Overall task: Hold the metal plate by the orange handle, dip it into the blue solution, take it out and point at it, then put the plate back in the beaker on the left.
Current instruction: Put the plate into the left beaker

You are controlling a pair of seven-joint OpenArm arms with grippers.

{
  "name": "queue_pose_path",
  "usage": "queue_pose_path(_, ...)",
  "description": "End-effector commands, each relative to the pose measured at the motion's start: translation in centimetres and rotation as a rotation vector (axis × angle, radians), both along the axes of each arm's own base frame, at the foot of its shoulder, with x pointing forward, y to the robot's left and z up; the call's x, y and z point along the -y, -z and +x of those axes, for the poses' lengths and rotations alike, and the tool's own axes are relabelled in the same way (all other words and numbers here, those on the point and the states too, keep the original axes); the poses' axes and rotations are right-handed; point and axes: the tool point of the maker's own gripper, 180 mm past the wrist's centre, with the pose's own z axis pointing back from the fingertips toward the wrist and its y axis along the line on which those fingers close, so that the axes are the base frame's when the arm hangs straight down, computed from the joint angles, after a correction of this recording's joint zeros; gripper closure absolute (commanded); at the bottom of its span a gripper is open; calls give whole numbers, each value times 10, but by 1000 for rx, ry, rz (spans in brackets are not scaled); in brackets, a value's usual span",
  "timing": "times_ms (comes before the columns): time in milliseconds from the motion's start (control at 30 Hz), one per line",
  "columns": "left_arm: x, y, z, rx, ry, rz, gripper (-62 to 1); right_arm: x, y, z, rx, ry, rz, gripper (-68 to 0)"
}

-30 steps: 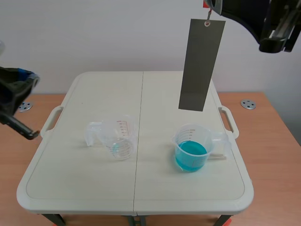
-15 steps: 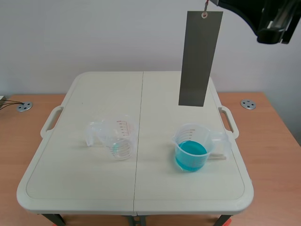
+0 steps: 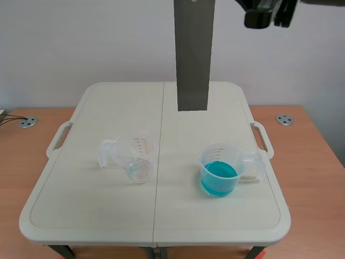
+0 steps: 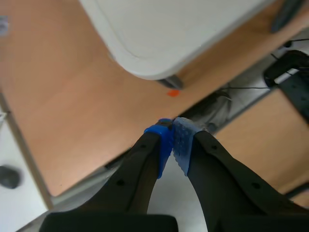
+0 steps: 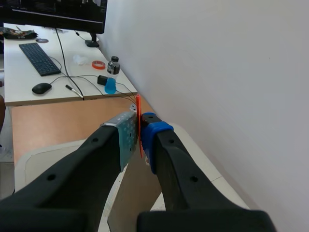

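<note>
A long grey metal plate [image 3: 194, 54] hangs upright over the table's far middle, and its upper end runs out of the scene view. In the right wrist view my right gripper [image 5: 139, 128] is shut on the thin orange handle [image 5: 138, 108], with the plate [image 5: 133, 193] dangling under the fingers. The right arm [image 3: 264, 13] crosses the scene's upper right. An empty clear beaker [image 3: 132, 156] stands left of centre. The beaker of blue solution [image 3: 220, 171] stands right of centre. My left gripper [image 4: 171, 140] is shut on nothing, off the table beyond its corner [image 4: 145, 53], and the scene view does not show it.
The white folding table [image 3: 81, 205] stands on a wooden surface with small metal discs [image 3: 284, 119]. A white wall is close behind the right gripper. A desk with a keyboard [image 5: 38, 58], a mouse and a bottle [image 5: 111, 77] lies beyond.
The plate has swung left and risen, so its top has left the scene view. The left arm, at the left edge a second ago, is gone from the scene.
</note>
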Motion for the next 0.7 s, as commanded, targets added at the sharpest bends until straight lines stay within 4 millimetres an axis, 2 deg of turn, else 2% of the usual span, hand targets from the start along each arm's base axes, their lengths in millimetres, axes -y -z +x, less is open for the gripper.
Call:
queue_pose_path(0, 12, 4, -5, -19, 16, -42, -18, -5, -12, 1, 35, -1, 20, -13)
queue_pose_path(267, 41, 31, -46, -156, 48, -131, -18, -30, -15, 7, 56, -19, 18, -13)
queue_pose_path(667, 57, 48, -77, -246, 94, -144, -18, -68, -6, 27, 16, -88, 16, -13)
